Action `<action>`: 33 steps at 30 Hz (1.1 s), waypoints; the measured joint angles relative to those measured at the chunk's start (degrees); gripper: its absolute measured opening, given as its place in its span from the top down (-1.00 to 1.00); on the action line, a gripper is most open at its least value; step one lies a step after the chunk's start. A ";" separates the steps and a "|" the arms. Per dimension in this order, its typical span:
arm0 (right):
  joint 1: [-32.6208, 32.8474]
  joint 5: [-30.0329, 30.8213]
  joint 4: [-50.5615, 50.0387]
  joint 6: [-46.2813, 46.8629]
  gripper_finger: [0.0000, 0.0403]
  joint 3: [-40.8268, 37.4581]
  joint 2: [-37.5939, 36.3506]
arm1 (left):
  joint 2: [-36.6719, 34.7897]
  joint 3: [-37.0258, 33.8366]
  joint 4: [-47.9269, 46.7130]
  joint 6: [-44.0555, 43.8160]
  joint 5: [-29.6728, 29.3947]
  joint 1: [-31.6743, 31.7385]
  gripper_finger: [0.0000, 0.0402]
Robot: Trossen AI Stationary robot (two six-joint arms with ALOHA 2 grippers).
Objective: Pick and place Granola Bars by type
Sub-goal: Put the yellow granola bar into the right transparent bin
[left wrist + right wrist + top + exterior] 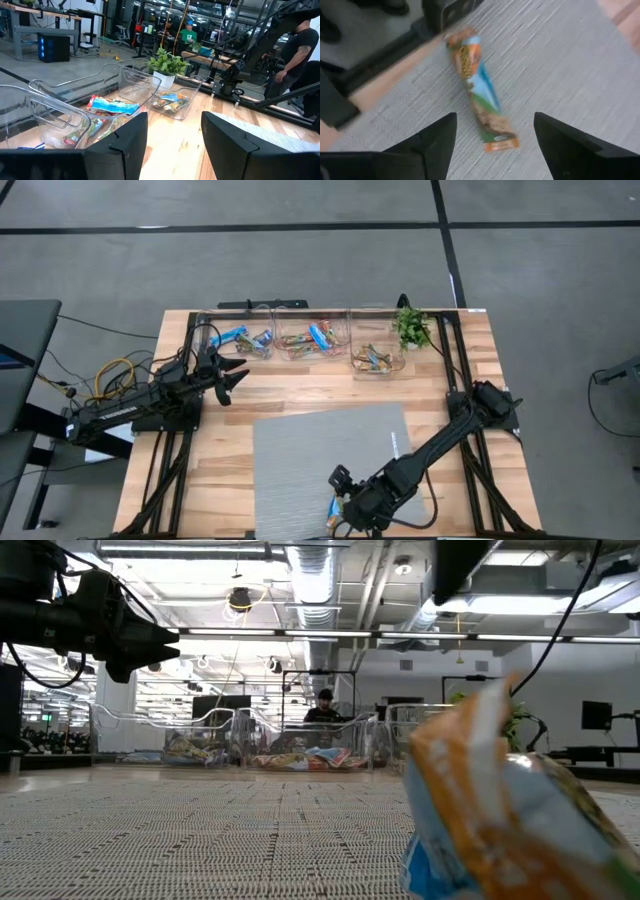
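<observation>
Robotics lab or workshop: exposed ceiling ducts (pixel 310 565) and strip lighting overhead; ahead of the left gripper (pixel 172 145), workbenches (pixel 45 17), a computer tower (pixel 52 47) and people (pixel 297 47) at stations.

An orange and blue wrapped bar (pixel 510 810) looms close on the grey woven mat (pixel 200 840). Beyond, three clear plastic bins (pixel 310 745) hold wrappers; a dark claw (pixel 135 640) hangs upper left.
</observation>
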 joint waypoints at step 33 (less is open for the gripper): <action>-3.23 -1.66 14.52 -9.42 -0.29 -5.70 7.68 | 0.01 -0.01 0.03 0.08 -0.02 0.01 0.11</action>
